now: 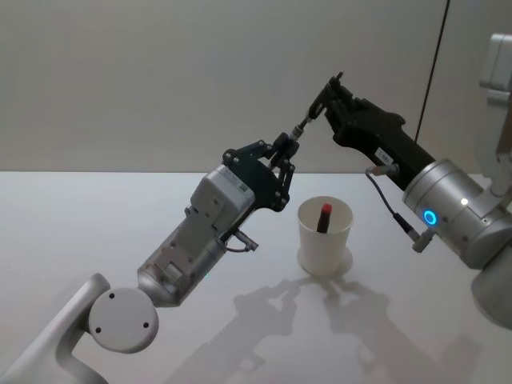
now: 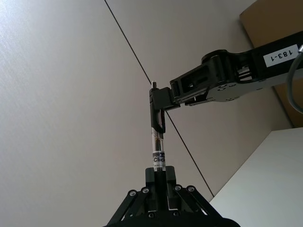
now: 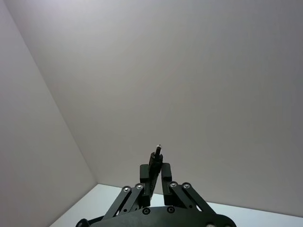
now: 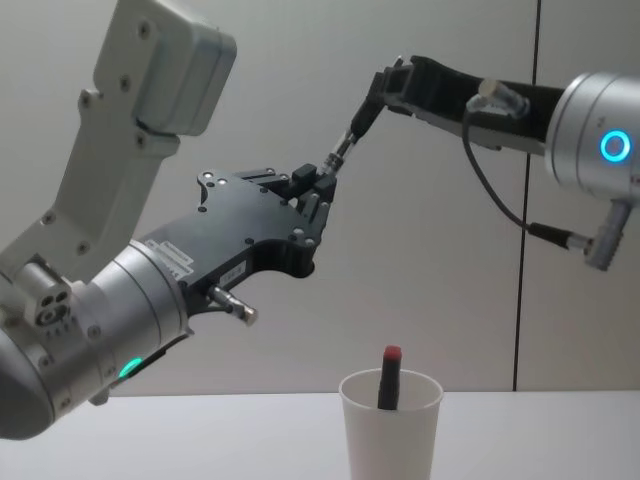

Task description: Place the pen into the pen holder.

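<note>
Both grippers are gripping one pen [image 2: 156, 144] in mid-air, above and behind the pen holder [image 1: 324, 238]. The pen is showing a clear barrel with a white printed label, a black clip end and a small metal tip. The left gripper [image 1: 286, 150] is pinching the labelled lower end between closed fingers, while the right gripper [image 1: 322, 104] is clamping the black clip end. The pen holder, a plain white paper cup with a rolled rim, is standing upright on the white table [image 1: 96, 232], holding a dark marker with a red cap [image 4: 390, 355] that is leaning inside it.
</note>
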Motion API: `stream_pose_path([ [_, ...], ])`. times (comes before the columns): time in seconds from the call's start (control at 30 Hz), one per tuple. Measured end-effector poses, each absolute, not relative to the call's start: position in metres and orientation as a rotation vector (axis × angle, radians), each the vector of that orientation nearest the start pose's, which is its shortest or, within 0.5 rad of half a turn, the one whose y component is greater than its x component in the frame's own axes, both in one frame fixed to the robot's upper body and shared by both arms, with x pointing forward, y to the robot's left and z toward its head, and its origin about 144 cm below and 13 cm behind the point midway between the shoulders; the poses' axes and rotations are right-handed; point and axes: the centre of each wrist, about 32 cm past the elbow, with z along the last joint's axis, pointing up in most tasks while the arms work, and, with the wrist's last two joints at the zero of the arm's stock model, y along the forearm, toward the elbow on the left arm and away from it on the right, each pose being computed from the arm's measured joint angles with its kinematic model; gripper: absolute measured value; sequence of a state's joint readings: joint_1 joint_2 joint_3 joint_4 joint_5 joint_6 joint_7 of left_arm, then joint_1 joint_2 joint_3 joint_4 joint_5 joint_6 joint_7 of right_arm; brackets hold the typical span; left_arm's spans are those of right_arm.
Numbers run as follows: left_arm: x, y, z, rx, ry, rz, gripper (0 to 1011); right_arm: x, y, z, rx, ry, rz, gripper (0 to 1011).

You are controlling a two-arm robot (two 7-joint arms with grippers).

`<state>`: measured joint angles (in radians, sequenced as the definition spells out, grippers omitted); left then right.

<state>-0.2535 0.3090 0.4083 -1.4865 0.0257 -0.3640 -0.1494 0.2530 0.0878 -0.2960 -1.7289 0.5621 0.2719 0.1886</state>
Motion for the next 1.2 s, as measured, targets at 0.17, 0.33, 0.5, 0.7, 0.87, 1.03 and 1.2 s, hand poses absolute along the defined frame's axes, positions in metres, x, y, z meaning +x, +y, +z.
stream_pose_path([
  [0.17, 0.5077, 0.2017, 1.181, -0.055, -0.583, 0.967, 135, 0.4982, -0.152, 1.2698, 0.336, 0.226, -0.912, 108],
  [0.33, 0.5077, 0.2017, 1.181, -0.056, -0.583, 0.967, 135, 0.4988, -0.1516, 1.2707, 0.338, 0.225, -0.913, 100],
  [0.5, 0.5077, 0.2017, 1.181, -0.056, -0.583, 0.966, 136, 0.4991, -0.1511, 1.2713, 0.339, 0.224, -0.914, 100],
  [0.7, 0.5077, 0.2018, 1.1809, -0.055, -0.583, 0.967, 295, 0.4997, -0.1509, 1.2727, 0.343, 0.219, -0.917, 99],
  [0.87, 0.5077, 0.2018, 1.1809, -0.055, -0.583, 0.967, 433, 0.4999, -0.1509, 1.2733, 0.345, 0.217, -0.917, 98],
  [1.03, 0.5077, 0.2018, 1.181, -0.055, -0.583, 0.967, 593, 0.5003, -0.1509, 1.2741, 0.347, 0.215, -0.918, 98],
  [1.2, 0.5077, 0.2018, 1.1809, -0.055, -0.583, 0.967, 773, 0.5006, -0.1508, 1.275, 0.35, 0.213, -0.919, 99],
])
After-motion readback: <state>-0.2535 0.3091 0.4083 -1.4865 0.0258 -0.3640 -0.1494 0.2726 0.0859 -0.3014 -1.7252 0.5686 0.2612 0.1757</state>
